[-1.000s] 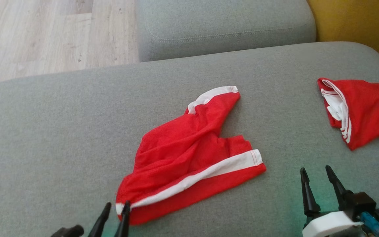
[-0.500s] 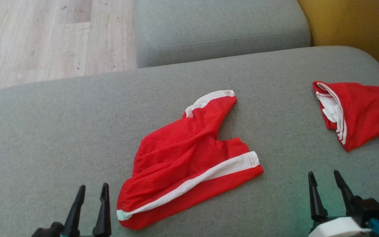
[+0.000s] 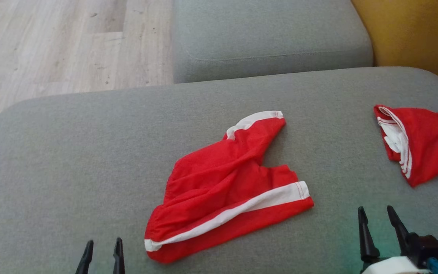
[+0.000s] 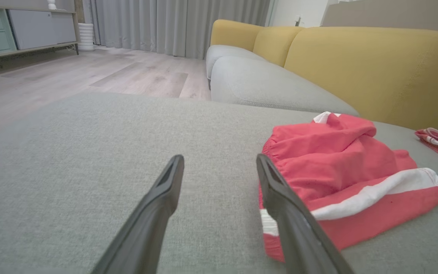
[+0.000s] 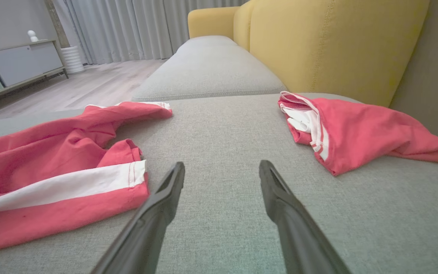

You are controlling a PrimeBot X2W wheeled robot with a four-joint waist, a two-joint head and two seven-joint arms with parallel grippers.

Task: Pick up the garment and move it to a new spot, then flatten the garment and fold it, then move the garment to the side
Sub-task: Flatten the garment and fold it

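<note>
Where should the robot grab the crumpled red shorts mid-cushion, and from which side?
Probably the near-left corner of the red shorts, where the white stripe ends at the bunched waistband. It lies closest to the open left gripper, which could come in low from the left; the fabric there looks puffed above the grey cushion, offering something to pinch.

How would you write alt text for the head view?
A crumpled red garment with a white stripe lies mid-cushion on a grey sofa; a second red garment lies at the right edge. The left gripper and right gripper are open at the bottom, touching nothing.
</note>
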